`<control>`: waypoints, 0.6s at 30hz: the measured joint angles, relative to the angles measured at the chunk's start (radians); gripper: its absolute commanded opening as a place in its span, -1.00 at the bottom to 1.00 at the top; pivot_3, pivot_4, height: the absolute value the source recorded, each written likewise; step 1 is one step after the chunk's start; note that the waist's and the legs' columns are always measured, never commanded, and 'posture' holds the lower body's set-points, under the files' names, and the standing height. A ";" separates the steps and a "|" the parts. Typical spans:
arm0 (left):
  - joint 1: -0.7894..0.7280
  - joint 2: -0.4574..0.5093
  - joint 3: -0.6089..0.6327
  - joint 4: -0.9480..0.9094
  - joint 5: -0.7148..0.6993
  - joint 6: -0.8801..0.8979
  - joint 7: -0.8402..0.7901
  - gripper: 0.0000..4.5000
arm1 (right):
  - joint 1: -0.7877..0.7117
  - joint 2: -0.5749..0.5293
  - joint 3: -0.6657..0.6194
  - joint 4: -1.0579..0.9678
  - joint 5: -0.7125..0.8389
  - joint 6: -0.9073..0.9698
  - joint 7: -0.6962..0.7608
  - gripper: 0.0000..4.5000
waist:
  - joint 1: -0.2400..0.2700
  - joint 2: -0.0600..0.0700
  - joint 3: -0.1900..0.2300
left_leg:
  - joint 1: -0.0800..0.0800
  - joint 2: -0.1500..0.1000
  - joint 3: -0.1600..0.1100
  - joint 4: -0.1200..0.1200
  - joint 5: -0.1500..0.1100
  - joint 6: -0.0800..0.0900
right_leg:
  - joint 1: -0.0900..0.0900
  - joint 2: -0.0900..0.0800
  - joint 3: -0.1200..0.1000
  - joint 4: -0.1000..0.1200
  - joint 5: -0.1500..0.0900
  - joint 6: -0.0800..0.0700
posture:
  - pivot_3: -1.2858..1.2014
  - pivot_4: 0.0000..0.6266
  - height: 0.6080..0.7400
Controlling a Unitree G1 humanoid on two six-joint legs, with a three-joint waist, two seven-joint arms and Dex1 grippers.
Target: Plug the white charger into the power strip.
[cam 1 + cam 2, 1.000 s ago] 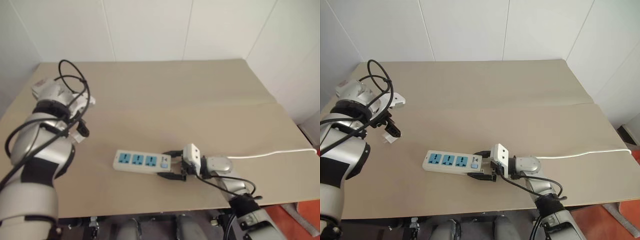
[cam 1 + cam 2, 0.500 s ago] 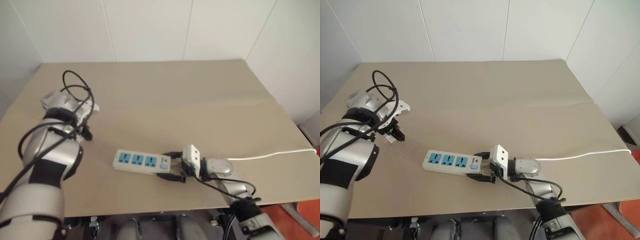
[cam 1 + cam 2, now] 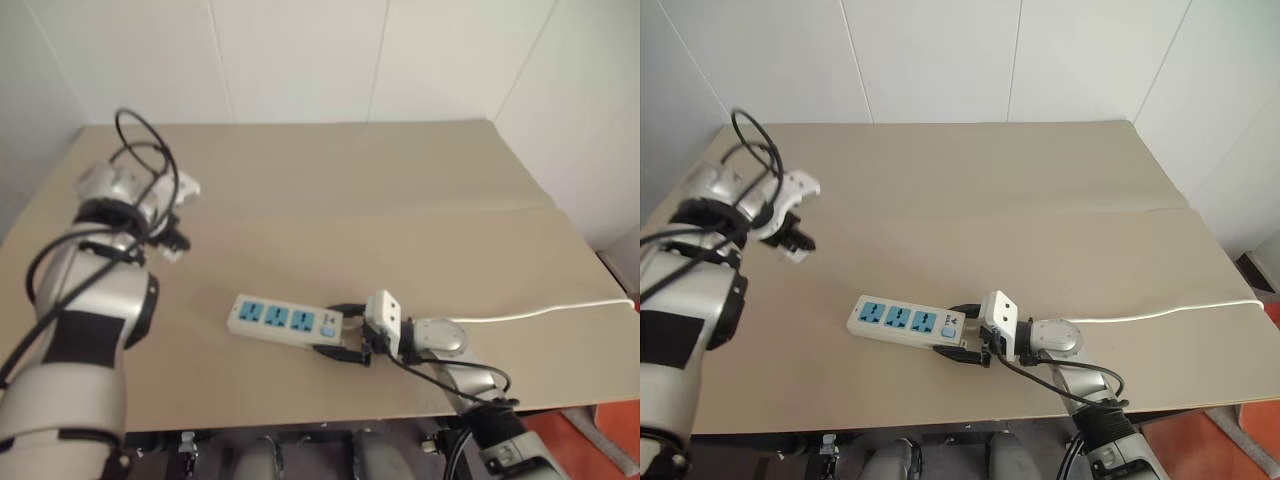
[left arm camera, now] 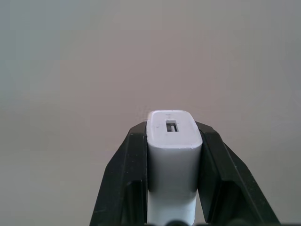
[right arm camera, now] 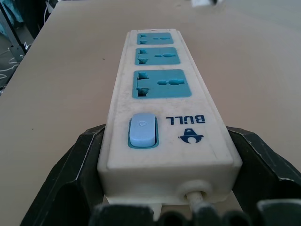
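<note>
The white charger (image 4: 173,155) sits clamped between the two black fingers of the left gripper (image 4: 173,141), held off the table (image 3: 350,190). Its flat end with a small slot faces the wrist camera, so the prongs are not visible (can't tell which way they point). It is a small, plain white block with rounded edges, about one outlet wide.

The power strip (image 3: 286,321) lies flat on the table well to the right of the charger and nearer the robot, toward the front edge. Its long axis runs roughly left to right across the table, with a slight slant. It has three blue outlets in a row, then a pale blue switch (image 5: 142,130) at the cord end. The thin white cord (image 3: 545,309) trails off to the right of the strip.

The right gripper (image 3: 345,340) straddles the strip's switch end, a finger on each long side, apparently bracing it.

The left arm carries the charger, so my read is that the coming move goes rightward and away from me, staying about level, to above and behind the strip. The outlet farthest from the switch is the closest to it.
</note>
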 measured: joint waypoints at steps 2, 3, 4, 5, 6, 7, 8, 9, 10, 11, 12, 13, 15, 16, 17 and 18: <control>0.005 0.003 0.144 -0.100 -0.114 -0.096 0.039 -0.55 | -0.001 0.001 0.001 0.002 -0.002 -0.001 0.000 0.52 | 0.001 0.000 0.000 | 0.001 0.001 0.000 0.000 0.000 0.000 | 0.000 0.000 0.000 0.000 0.000 0.000 | 0.03 -0.52 1.00; 0.037 -0.003 0.218 -0.175 -0.178 -0.146 0.059 -0.55 | -0.003 0.003 0.002 0.005 -0.002 -0.002 0.001 0.52 | 0.000 0.001 0.000 | 0.002 0.001 0.001 0.000 0.000 0.000 | 0.000 -0.001 0.000 0.001 0.000 0.000 | 0.03 -0.52 1.00; 0.088 -0.016 0.290 -0.270 -0.248 -0.184 0.062 -0.55 | -0.005 0.005 0.003 0.008 -0.002 -0.002 0.003 0.52 | 0.000 0.001 -0.001 | 0.002 0.001 0.001 0.000 0.000 0.000 | 0.000 -0.001 0.000 0.003 0.000 0.000 | 0.03 -0.52 1.00; 0.139 -0.030 0.337 -0.352 -0.307 -0.194 0.049 -0.55 | -0.008 0.006 0.005 0.011 -0.001 -0.002 0.007 0.52 | -0.002 0.002 -0.001 | 0.003 0.002 0.002 0.000 0.000 0.000 | 0.000 -0.001 0.001 0.004 0.000 0.000 | 0.03 -0.52 1.00; 0.225 -0.058 0.401 -0.472 -0.393 -0.194 0.026 -0.55 | -0.014 0.007 0.006 0.018 0.002 -0.002 0.013 0.52 | -0.004 0.003 -0.002 | 0.004 0.002 0.002 0.000 0.000 0.000 | 0.000 -0.001 0.001 0.004 0.000 0.000 | 0.03 -0.52 1.00; 0.277 -0.081 0.432 -0.541 -0.445 -0.187 0.012 -0.55 | -0.018 0.007 0.006 0.024 0.005 -0.002 0.018 0.52 | -0.004 0.003 -0.002 | 0.003 0.002 0.002 0.000 0.000 0.000 | 0.000 -0.001 0.001 0.005 0.000 0.000 | 0.03 -0.52 1.00; 0.347 -0.107 0.461 -0.630 -0.504 -0.169 0.005 -0.55 | -0.025 0.007 0.006 0.030 0.007 -0.001 0.026 0.52 | -0.006 0.002 -0.002 | 0.003 0.002 0.002 0.001 0.000 0.000 | 0.000 -0.001 0.001 0.005 0.000 0.000 | 0.03 -0.52 1.00; 0.408 -0.124 0.479 -0.710 -0.557 -0.141 -0.003 -0.55 | -0.029 0.007 0.007 0.035 0.010 -0.001 0.037 0.52 | -0.008 0.002 -0.002 | 0.002 0.002 0.001 0.002 0.000 0.000 | -0.001 -0.001 0.001 0.006 0.000 0.000 | 0.03 -0.52 1.00; 0.455 -0.136 0.489 -0.775 -0.602 -0.115 -0.011 -0.55 | -0.036 0.007 0.007 0.044 0.015 -0.001 0.049 0.52 | -0.009 0.002 -0.002 | 0.001 0.002 0.001 0.002 0.000 0.000 | -0.001 -0.001 0.001 0.006 0.000 0.000 | 0.03 -0.52 1.00; 0.489 -0.144 0.499 -0.833 -0.640 -0.094 -0.017 -0.55 | -0.044 0.006 0.007 0.053 0.017 0.000 0.058 0.52 | -0.010 0.002 -0.002 | 0.001 0.002 0.001 0.003 0.000 0.000 | -0.001 -0.001 0.001 0.006 0.000 0.000 | 0.03 -0.52 1.00; 0.534 -0.153 0.510 -0.915 -0.688 -0.085 -0.028 -0.55 | -0.057 0.007 0.008 0.066 0.019 0.002 0.073 0.52 | -0.012 0.002 -0.002 | 0.001 0.002 0.001 0.003 0.000 0.000 | -0.001 -0.001 0.001 0.007 0.000 0.000 | 0.03 -0.52 1.00; 0.571 -0.158 0.509 -0.985 -0.721 -0.080 -0.042 -0.55 | -0.066 0.007 0.008 0.078 0.019 0.003 0.086 0.52 | -0.011 0.002 -0.002 | 0.001 0.001 0.001 0.003 0.000 0.000 | -0.001 -0.001 0.001 0.007 0.000 0.000 | 0.03 -0.52 1.00; 0.660 -0.159 0.487 -1.126 -0.778 -0.079 -0.090 -0.55 | -0.085 0.005 0.011 0.106 0.022 0.004 0.119 0.52 | -0.012 0.003 -0.002 | 0.003 0.002 0.002 0.003 0.000 0.000 | 0.001 -0.001 0.001 0.007 0.000 0.000 | 0.03 -0.52 1.00; 0.705 -0.158 0.472 -1.187 -0.794 -0.079 -0.107 -0.55 | -0.094 0.004 0.015 0.118 0.024 0.003 0.138 0.52 | -0.013 0.003 -0.002 | 0.005 0.002 0.002 0.003 0.000 0.000 | 0.003 -0.001 0.001 0.005 0.000 0.000 | 0.03 -0.52 1.00; 0.761 -0.163 0.453 -1.255 -0.813 -0.079 -0.115 -0.55 | -0.102 0.002 0.017 0.133 0.026 0.001 0.157 0.52 | -0.013 0.003 -0.002 | 0.008 0.002 0.001 0.003 0.000 0.000 | 0.006 -0.001 0.001 0.004 0.000 0.000 | 0.03 -0.52 1.00; 0.813 -0.175 0.432 -1.311 -0.821 -0.095 -0.118 -0.55 | -0.111 0.000 0.018 0.148 0.025 -0.003 0.173 0.52 | -0.012 0.003 -0.002 | 0.010 0.002 0.001 0.003 0.000 0.000 | 0.009 -0.001 0.001 0.000 0.000 0.000 | 0.03 -0.52 1.00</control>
